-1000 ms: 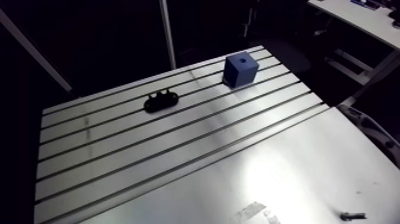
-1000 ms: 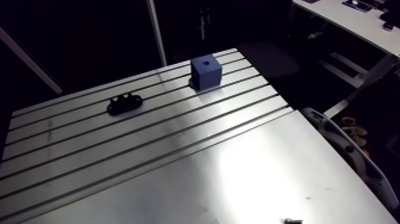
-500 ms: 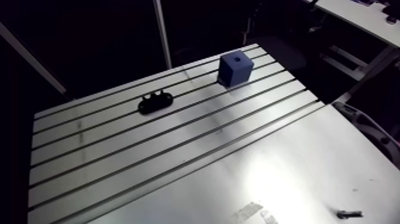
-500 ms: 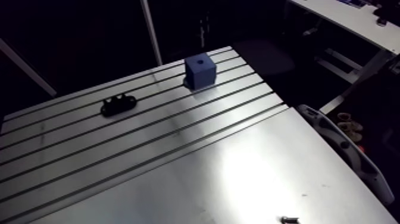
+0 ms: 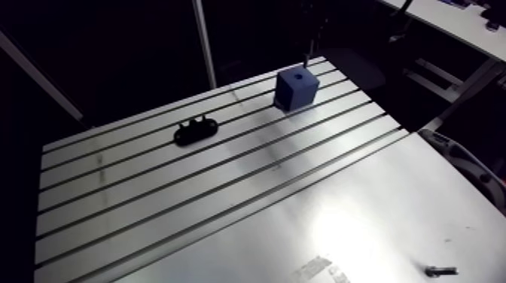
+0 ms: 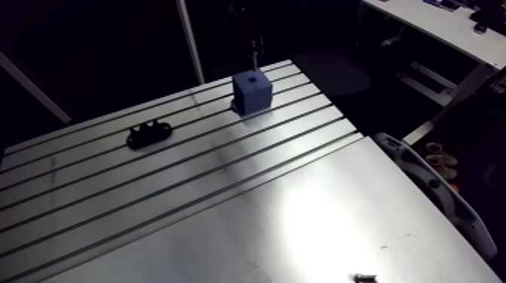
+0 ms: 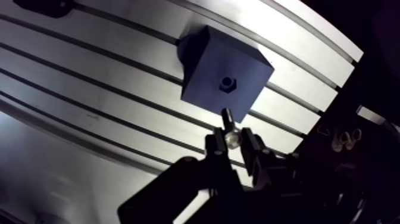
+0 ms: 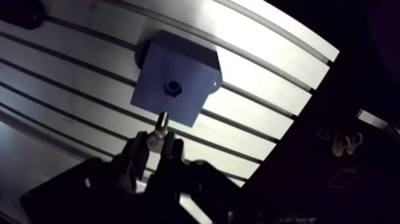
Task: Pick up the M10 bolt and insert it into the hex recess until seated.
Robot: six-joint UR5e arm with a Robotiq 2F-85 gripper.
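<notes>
In the wrist view my gripper (image 7: 231,140) is shut on the head of the M10 bolt (image 7: 226,117). The bolt's shaft sticks out ahead of the fingers. The bolt tip hangs just short of the blue block (image 7: 223,71), near the block's edge closest to the gripper. The dark hex recess (image 7: 227,83) in the block's top face lies a little ahead of the tip and is unfilled. In the arm view the blue block (image 5: 295,89) stands at the far right of the slotted table, and a thin pale shaft (image 5: 305,57) shows just above its back edge.
A black clamp-like part (image 5: 194,131) lies on the slotted table (image 5: 188,196), left of the block. A second small bolt (image 5: 440,270) rests on the smooth plate near the front right. The table's back edge runs close behind the block.
The arm view shifted a little with the arm. A thin pale shaft has come into sight above the blue block where nothing showed earlier. The block, black part and loose bolt stay put.
</notes>
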